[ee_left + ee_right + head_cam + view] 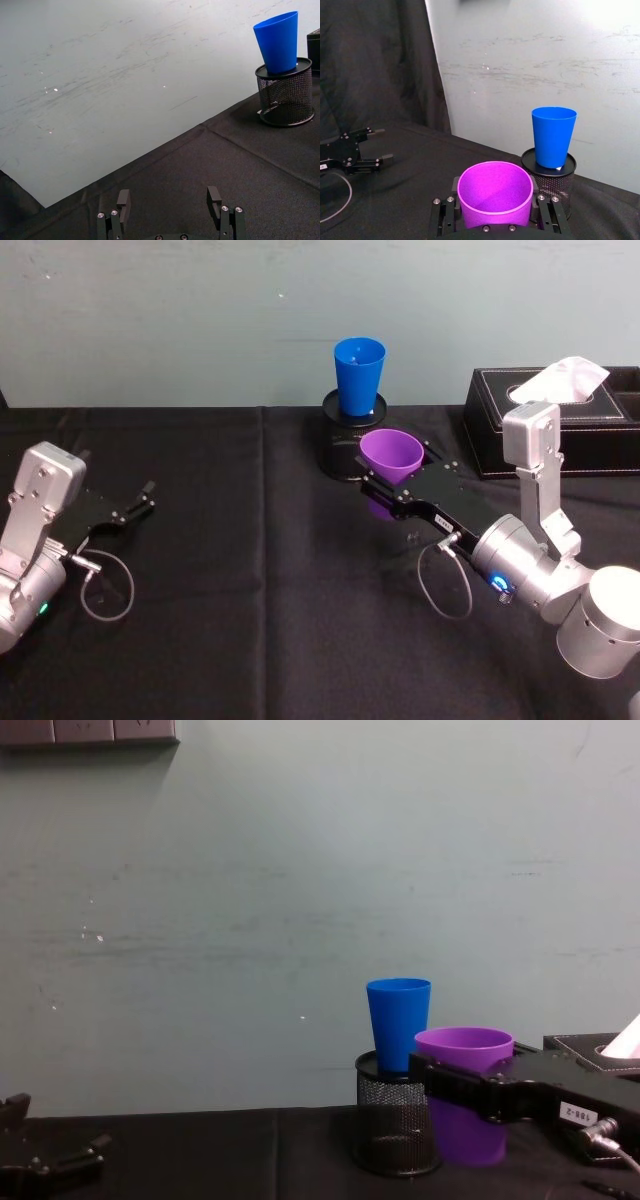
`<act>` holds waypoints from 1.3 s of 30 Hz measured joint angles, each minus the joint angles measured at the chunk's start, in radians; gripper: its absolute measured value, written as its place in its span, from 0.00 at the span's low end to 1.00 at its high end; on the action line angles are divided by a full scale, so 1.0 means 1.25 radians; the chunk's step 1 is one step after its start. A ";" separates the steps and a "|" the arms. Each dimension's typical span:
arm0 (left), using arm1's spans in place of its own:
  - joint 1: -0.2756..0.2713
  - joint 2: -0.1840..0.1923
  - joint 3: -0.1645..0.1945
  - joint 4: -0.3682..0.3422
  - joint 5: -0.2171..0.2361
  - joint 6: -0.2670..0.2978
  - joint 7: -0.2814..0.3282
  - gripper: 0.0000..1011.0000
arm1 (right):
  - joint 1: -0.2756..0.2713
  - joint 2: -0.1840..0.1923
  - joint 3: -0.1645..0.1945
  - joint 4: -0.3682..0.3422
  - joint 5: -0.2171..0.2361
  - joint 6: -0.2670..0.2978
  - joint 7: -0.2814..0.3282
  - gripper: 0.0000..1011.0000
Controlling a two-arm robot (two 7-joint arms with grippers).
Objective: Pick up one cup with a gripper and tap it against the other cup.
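One purple cup (390, 453), clamped upright in the right gripper (383, 487) mid-frame, stands beside the blue cup (358, 375), seemingly poised for tapping; left gripper (143, 498) idles open, far left.

Purple cup (390, 453): plain, uniform purple.
Blue cup (359, 375): plain bright blue.
Pen holder (286, 97): black wire mesh.
Right gripper (395, 480): black, small white label.
Right arm (530, 560): silver-grey, blue glowing ring (498, 586).
Left gripper (148, 497): black.
Left arm (40, 490): silver-grey.
Tablecloth (250, 620): plain black.
Tissue box (490, 430): black, pale stitching.
Tissue (570, 378): white.
Wall (150, 320): pale grey-green, scuffed.
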 joint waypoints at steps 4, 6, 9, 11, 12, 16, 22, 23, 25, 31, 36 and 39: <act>0.000 0.000 0.000 0.000 0.000 0.000 0.000 0.99 | 0.001 -0.001 0.000 0.002 -0.001 0.000 0.001 0.73; 0.000 0.000 0.000 0.000 0.000 0.000 0.000 0.99 | 0.008 -0.005 0.000 0.010 -0.004 0.000 0.003 0.73; 0.000 0.000 0.000 0.000 0.000 0.000 0.000 0.99 | 0.033 -0.018 -0.002 0.036 -0.014 0.003 0.011 0.73; 0.000 0.000 0.000 0.000 0.000 0.000 0.000 0.99 | 0.057 -0.029 -0.005 0.063 -0.023 0.006 0.015 0.73; 0.000 0.000 0.000 0.000 0.000 0.000 0.000 0.99 | 0.064 -0.032 -0.006 0.071 -0.026 0.007 0.016 0.73; 0.000 0.000 0.000 0.000 0.000 0.000 0.000 0.99 | 0.117 -0.059 -0.013 0.133 -0.043 0.009 0.021 0.73; 0.000 0.000 0.000 0.000 0.000 0.000 0.000 0.99 | 0.166 -0.089 -0.015 0.197 -0.058 0.006 0.022 0.73; 0.000 0.000 0.000 0.000 0.000 0.000 0.000 0.99 | 0.170 -0.092 -0.015 0.203 -0.059 0.005 0.022 0.73; 0.000 0.000 0.000 0.000 0.000 0.000 0.000 0.99 | 0.185 -0.103 -0.013 0.227 -0.061 0.001 0.023 0.73; 0.000 0.000 0.000 0.000 0.000 0.000 0.000 0.99 | 0.209 -0.132 0.000 0.270 -0.067 -0.002 0.006 0.73; 0.000 0.000 0.000 0.000 0.000 0.000 0.000 0.99 | 0.225 -0.151 0.011 0.300 -0.076 -0.003 -0.014 0.73; 0.000 0.000 0.000 0.000 0.000 0.000 0.000 0.99 | 0.233 -0.158 0.014 0.314 -0.080 -0.003 -0.018 0.73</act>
